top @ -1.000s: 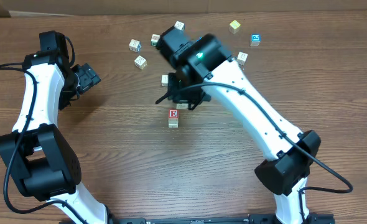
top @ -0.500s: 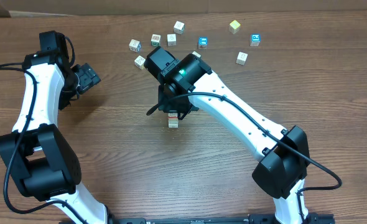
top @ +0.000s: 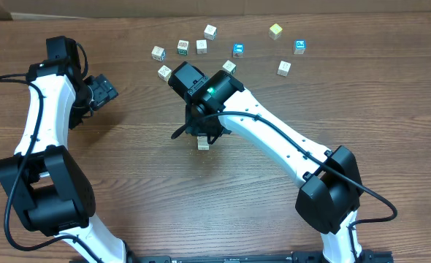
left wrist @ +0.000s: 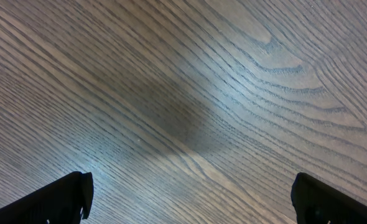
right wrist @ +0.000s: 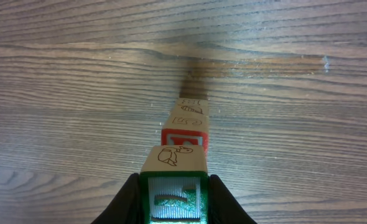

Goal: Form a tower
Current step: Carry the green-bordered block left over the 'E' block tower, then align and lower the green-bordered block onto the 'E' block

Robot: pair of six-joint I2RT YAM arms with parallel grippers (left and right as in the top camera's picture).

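Toward the middle of the wooden surface (top: 128,183) we see the tower (top: 204,144) standing alone, with bare wood on its near side, to its left and to its right. Loose cubes (top: 275,31) are scattered near the far edge, well apart from it. The nearest of them lie just beside the wrist of the right arm (top: 274,139). The left pincer (top: 104,92) hangs wide open over bare wood at the left, away from every cube.

Compared with a second ago, the right arm has swung leftward and nearer, and the right pincer (right wrist: 174,190) now covers the tower's top from overhead. The red face that showed then is hidden, and only the tower's pale bottom peeks out. Some loose cubes that the arm hid are back in sight. The left arm (top: 36,124) has not moved.

From the right wrist we see a narrow column, one cube wide. Pale wooden cubes with line drawings sit at the bottom, with a red-faced cube (right wrist: 185,140) above them. On top is a green-faced cube (right wrist: 174,200), clamped between the pincer's fingers (right wrist: 129,198). We cannot tell whether it rests on the red-faced cube.
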